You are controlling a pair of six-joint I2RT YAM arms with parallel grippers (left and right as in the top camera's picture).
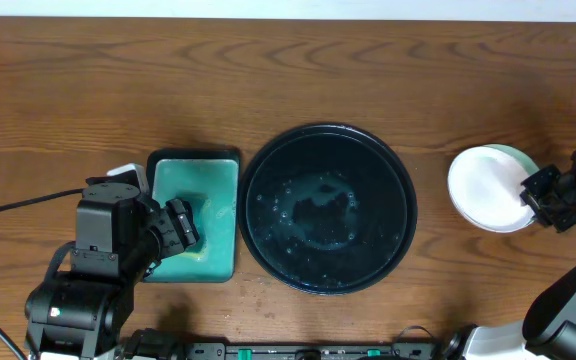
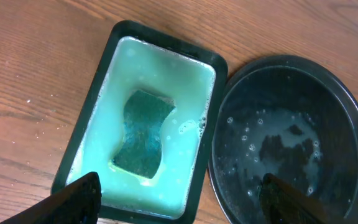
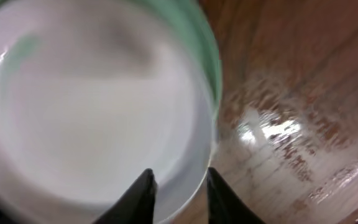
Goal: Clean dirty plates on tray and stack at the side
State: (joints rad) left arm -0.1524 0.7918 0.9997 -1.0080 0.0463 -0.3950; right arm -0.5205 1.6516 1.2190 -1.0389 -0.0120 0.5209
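Note:
The round black tray (image 1: 255,185) holds only soapy water and no plate; it also shows in the left wrist view (image 2: 355,109). A clean white plate (image 1: 480,185) is at the right side of the table, lying a little askew over another plate with a teal-green edge (image 1: 516,153). My right gripper (image 1: 530,200) has its fingers (image 3: 179,180) on either side of the white plate's (image 3: 92,106) rim, opening. The green-edged plate (image 3: 207,46) peeks out behind. My left gripper (image 1: 183,225) is open and empty (image 2: 180,186) above the rectangular tray.
A rectangular dark tray (image 1: 230,160) left of the black tray holds teal soapy liquid and a dark green sponge (image 2: 143,134). Its rim (image 2: 221,78) almost touches the black tray. A cable (image 1: 18,203) runs across the table at the left.

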